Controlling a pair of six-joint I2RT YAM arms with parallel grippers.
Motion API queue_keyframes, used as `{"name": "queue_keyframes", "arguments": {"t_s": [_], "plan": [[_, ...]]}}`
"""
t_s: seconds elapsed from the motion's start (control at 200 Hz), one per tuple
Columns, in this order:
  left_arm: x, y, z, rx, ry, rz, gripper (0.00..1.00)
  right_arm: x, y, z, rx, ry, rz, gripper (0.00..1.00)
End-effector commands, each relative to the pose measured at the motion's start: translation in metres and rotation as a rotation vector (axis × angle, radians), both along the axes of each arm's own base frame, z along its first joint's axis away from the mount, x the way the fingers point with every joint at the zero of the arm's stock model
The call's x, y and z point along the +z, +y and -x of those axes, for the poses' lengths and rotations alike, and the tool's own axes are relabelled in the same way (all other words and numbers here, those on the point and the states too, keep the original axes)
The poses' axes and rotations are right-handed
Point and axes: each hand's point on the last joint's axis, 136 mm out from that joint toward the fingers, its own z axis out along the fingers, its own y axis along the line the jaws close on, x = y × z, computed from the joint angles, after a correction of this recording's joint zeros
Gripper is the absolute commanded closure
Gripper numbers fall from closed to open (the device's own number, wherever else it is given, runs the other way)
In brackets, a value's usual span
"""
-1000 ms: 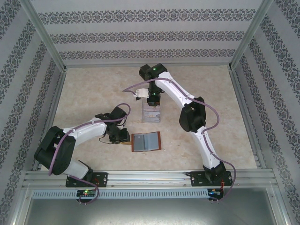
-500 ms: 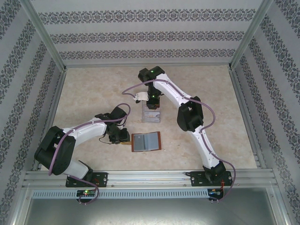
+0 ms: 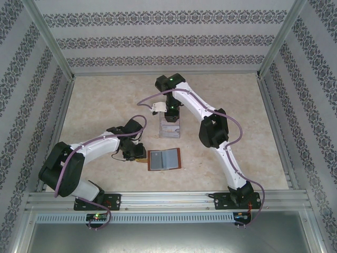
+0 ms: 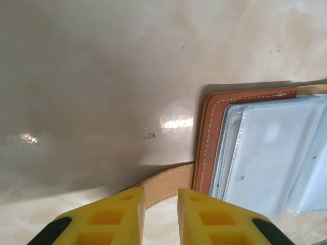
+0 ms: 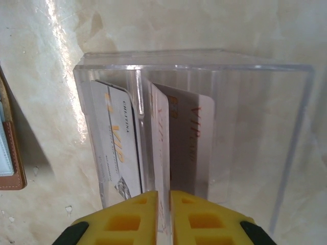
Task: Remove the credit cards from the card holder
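Reading "VIP" in gold on the white card (image 5: 117, 148) and "VIP" in red on the pink card (image 5: 191, 148); failing to make out the smaller print.

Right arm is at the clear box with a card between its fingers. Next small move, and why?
Probably open the right gripper and release the card. The card stands inside the clear box, beside another card, and the fingers look closed on its near edge, so nothing seems left to place. The wallet lies open by the left gripper.
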Motion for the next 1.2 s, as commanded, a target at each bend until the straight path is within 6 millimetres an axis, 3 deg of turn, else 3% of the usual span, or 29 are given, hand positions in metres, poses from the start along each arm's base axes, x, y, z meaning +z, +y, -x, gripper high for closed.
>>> {"name": "queue_keyframes", "arguments": {"t_s": [0.0, 0.275, 0.669, 0.894, 1.194], "plan": [[0.009, 0.003, -0.004, 0.027, -0.004, -0.001, 0.77, 0.032, -0.009, -0.010, -0.037, -0.079, -0.012, 0.84], [0.012, 0.001, -0.006, 0.023, -0.021, 0.010, 0.77, 0.047, -0.007, -0.005, -0.116, -0.092, -0.053, 0.83], [0.013, -0.009, -0.013, 0.006, -0.033, 0.060, 0.78, 0.052, 0.010, 0.017, -0.400, -0.072, -0.238, 0.84], [0.008, -0.014, -0.011, -0.011, -0.021, 0.078, 0.78, 0.038, 0.011, 0.048, -0.482, -0.046, -0.226, 0.84], [-0.006, -0.013, -0.004, -0.031, 0.006, 0.075, 0.79, 0.038, 0.033, 0.077, -0.565, -0.039, -0.246, 0.85]]}}
